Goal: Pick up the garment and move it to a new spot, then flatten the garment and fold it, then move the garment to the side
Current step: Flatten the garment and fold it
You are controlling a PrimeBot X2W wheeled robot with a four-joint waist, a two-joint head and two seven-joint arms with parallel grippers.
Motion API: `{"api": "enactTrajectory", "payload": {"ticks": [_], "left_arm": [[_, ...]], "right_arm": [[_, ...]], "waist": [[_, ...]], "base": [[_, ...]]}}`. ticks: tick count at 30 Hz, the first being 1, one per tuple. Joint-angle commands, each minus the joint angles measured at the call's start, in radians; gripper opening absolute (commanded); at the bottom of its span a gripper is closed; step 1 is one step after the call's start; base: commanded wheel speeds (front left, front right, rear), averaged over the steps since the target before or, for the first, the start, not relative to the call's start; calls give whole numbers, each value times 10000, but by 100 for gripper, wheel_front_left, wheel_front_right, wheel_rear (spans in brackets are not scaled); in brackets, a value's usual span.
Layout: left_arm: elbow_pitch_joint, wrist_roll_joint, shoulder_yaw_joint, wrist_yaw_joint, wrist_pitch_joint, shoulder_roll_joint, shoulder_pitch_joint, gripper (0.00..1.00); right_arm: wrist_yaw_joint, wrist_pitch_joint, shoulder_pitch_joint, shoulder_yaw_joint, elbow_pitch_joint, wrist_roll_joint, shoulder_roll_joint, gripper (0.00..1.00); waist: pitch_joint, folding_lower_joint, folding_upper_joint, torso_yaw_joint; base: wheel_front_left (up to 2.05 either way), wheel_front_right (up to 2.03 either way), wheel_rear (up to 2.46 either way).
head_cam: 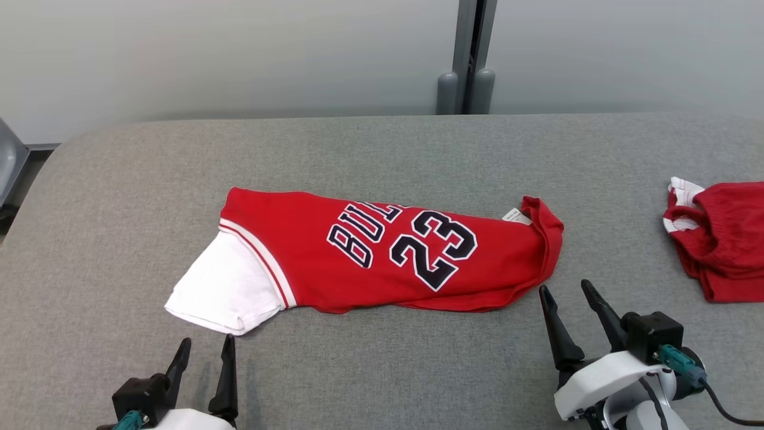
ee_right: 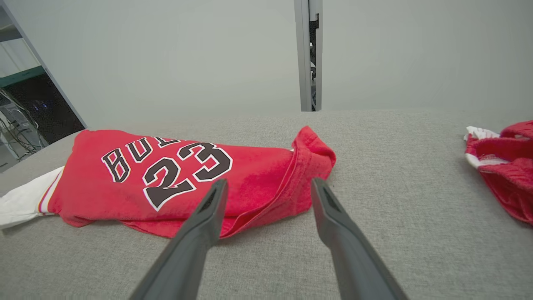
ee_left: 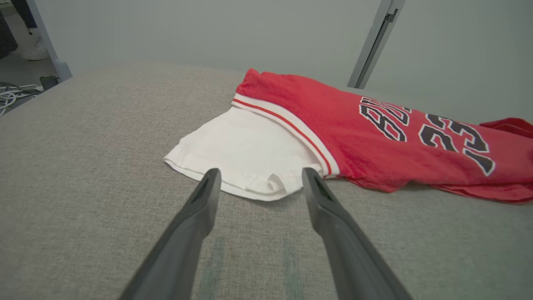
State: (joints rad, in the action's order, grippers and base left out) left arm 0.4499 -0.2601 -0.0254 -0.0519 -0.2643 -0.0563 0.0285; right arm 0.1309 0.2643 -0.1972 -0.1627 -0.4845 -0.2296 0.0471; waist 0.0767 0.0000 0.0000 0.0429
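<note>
The garment (head_cam: 370, 251) is a red jersey with dark "23" lettering and a white sleeve, folded into a long strip across the middle of the grey table (head_cam: 382, 155). My left gripper (head_cam: 207, 349) is open just in front of the white sleeve end (ee_left: 245, 154), with nothing between its fingers. My right gripper (head_cam: 567, 292) is open too, close to the red right end (ee_right: 308, 154), not touching it. In the right wrist view the jersey (ee_right: 166, 175) lies beyond the spread fingers (ee_right: 208, 216).
A second red and white garment (head_cam: 722, 239) lies bunched at the table's right edge, also seen in the right wrist view (ee_right: 504, 162). A grey post (head_cam: 468, 54) stands behind the table against a pale wall.
</note>
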Motion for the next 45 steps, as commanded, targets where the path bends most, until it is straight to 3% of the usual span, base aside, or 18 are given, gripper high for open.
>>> {"api": "enactTrajectory", "payload": {"ticks": [1, 17, 27, 28, 29, 30, 35, 45], "left_arm": [[-51, 82, 49, -35, 2, -46, 58, 100], [61, -61, -316, -325, 2, 34, 555, 100], [59, -210, -569, -314, 2, 32, 838, 100], [63, -219, -582, -315, 2, 35, 847, 100], [66, -216, -591, -310, 2, 35, 849, 100], [83, -213, -596, -298, 2, 35, 834, 100], [207, -260, -622, -294, 2, 40, 616, 100], [245, -422, -863, -275, 2, 34, 487, 100]], "right_arm": [[-3, -3, 30, 27, -47, 17, 73, 100], [-3, -2, -808, -320, -1792, -888, 70, 100], [11, -31, -1211, -1252, -2682, -1773, 20, 100], [11, -40, -1228, -1398, -2744, -1865, -6, 62], [11, -40, -1223, -1506, -2775, -2013, -11, 18], [11, -40, -1225, -1614, -2763, -2186, 0, 0], [8, -5, -1423, -1525, -2016, -2690, 52, 0], [6, -2, -2539, -803, -141, -2010, 559, 0]], "waist": [[46, 0, 0, 54], [843, 0, 0, 1268], [1234, 0, 0, 1883], [1248, 0, 0, 1902], [1252, 0, 0, 1912], [1235, 0, 0, 1915], [957, 0, 0, 1720], [468, 0, 0, 1181]], "base": [[0, 0, 0], [0, 0, 0], [0, 0, 0], [0, 0, 0], [0, 0, 0], [0, 0, 0], [0, 0, 0], [0, 0, 0]]}}
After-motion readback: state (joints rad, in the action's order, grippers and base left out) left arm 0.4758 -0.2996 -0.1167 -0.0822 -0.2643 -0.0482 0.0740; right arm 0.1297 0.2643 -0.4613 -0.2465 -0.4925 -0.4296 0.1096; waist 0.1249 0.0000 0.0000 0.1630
